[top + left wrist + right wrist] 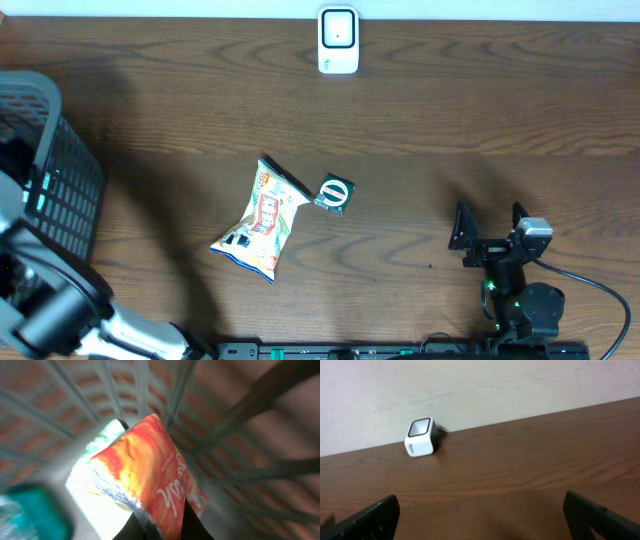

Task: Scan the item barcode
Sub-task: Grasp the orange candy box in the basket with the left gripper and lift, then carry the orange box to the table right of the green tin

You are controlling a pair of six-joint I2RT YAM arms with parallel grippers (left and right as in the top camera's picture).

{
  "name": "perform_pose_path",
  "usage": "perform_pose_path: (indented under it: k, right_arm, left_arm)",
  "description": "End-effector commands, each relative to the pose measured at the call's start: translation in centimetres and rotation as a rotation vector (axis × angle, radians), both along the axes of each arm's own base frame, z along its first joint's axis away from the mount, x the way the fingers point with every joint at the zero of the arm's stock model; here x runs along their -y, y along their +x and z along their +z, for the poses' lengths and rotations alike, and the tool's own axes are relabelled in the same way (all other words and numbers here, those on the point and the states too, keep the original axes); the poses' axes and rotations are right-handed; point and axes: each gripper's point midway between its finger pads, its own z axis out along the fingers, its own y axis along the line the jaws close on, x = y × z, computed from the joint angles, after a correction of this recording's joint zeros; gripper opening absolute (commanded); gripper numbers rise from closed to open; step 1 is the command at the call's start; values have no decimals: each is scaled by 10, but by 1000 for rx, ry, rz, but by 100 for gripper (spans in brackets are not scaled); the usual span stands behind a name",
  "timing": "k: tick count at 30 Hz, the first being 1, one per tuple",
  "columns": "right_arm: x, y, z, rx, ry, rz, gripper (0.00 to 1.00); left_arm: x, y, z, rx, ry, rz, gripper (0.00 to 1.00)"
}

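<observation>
Wooden worktop (450, 110) is carrying a white scanner (338, 40), a snack bag (262, 222) and a grey basket (60, 190). Inside the basket, left jaws are pinching an orange packet (145, 480); its white script is showing only partly. Right jaws are standing wide open, empty.

My left gripper (160, 527): pinched shut on an orange packet (145, 470).
My right gripper (491, 222): fingers spread wide, nothing between them.
My right arm (535, 305): folded low, wrist level.
</observation>
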Motion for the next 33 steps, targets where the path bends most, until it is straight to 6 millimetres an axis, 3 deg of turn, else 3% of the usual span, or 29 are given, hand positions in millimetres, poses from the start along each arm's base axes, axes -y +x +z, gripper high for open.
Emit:
perform_pose_path:
  k: [1,9,13,18,20,24,33]
  right_arm:
    - [-2,0,-1,-3,-2,12,99]
    - [-2,0,-1,-3,-2,12,99]
    - [-2,0,-1,-3,-2,12,99]
    - [-2,0,-1,-3,-2,12,99]
    - [-2,0,-1,-3,-2,12,99]
    - [-2,0,-1,-3,-2,12,99]
    - [-2,0,-1,-3,-2,12,99]
  left_arm:
    - [8,-9,61,95,40,53,7]
    - [43,-44,149,286,6,198,7]
    - [71,-59,195,448,-52,252,7]
    - [151,-50,245,613,-184,-19,7]
    - [195,-44,260,652,-252,-178,7]
    - [267,-37,264,629,-348,-404,7]
    - [437,-31,229,424,-422,-998,7]
